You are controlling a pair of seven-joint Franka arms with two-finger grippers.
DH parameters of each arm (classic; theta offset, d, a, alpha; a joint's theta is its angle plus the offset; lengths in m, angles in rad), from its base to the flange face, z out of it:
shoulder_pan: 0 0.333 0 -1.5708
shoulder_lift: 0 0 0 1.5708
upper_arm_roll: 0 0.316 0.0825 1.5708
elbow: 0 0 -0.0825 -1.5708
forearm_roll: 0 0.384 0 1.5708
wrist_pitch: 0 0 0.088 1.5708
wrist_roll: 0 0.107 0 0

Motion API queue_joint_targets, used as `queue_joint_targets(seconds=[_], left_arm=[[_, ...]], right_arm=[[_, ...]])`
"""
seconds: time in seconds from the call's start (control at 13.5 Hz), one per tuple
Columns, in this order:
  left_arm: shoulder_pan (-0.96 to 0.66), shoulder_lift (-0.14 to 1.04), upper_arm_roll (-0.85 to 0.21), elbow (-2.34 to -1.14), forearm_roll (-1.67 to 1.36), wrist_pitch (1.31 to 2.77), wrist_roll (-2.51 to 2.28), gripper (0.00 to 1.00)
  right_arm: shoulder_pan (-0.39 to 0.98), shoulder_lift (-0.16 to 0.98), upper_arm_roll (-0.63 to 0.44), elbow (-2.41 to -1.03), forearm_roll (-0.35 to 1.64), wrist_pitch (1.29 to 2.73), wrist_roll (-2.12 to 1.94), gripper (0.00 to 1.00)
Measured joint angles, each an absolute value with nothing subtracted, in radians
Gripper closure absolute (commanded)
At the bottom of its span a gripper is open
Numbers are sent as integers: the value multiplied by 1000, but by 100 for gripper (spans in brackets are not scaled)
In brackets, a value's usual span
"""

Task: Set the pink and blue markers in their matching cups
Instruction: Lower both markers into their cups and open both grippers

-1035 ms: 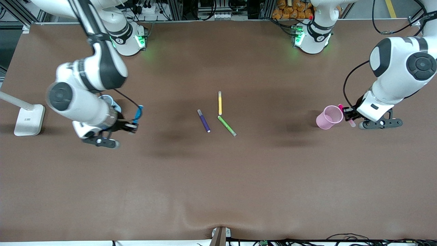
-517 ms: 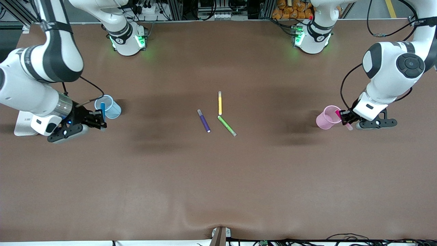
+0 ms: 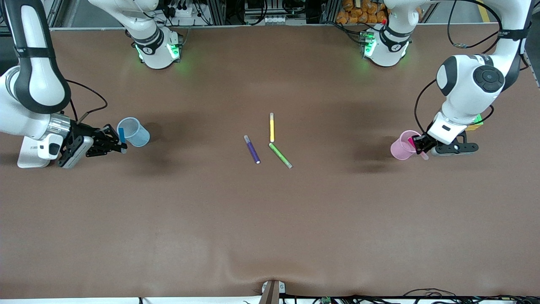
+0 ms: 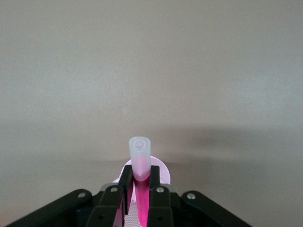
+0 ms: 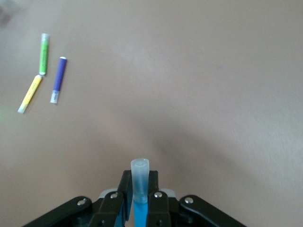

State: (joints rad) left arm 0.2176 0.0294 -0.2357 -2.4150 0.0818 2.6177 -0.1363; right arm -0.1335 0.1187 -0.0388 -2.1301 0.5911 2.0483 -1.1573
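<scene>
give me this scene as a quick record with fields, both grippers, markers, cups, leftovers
left gripper: shut on the pink marker, over the pink cup's rim
right gripper: shut on the blue marker, at the blue cup's rim
pink cup: toward the left arm's end of the table
blue cup: toward the right arm's end
leftovers: purple marker, yellow marker, green marker, lying mid-table
task state: neither marker released yet

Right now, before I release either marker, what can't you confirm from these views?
- Pink marker tip: visible in the front view below the left gripper; whether it would fall inside the pink cup is unclear.
- Blue marker tip: hidden by the right gripper.
- Blue cup: absent from the right wrist view.
</scene>
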Motion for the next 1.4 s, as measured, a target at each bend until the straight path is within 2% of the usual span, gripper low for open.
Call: queue_joint_targets(seconds=[0.3, 0.81, 0.89, 0.96, 1.03, 1.11, 1.4], left_arm=[[218, 29, -236, -2436, 82, 2628, -136, 100], [218, 30, -236, -2450, 82, 2635, -136, 100], [218, 30, -236, -2450, 82, 2636, -136, 93], [218, 30, -236, -2450, 82, 2636, -136, 82], [218, 31, -236, -2451, 82, 2636, -136, 55], [218, 31, -236, -2451, 82, 2637, -136, 1], [218, 31, -237, -2448, 82, 2646, -136, 0]], right_arm=[[-177, 126, -38, -2142, 681, 1996, -1370, 100], [-231, 154, -38, -2220, 724, 1974, -1509, 100], [-235, 163, -38, -2221, 725, 1970, -1528, 100], [-242, 170, -38, -2221, 725, 1966, -1549, 100], [-250, 177, -38, -2221, 725, 1957, -1574, 100], [-260, 182, -38, -2221, 726, 1944, -1598, 100], [-281, 197, -38, -2221, 728, 1918, -1636, 100]])
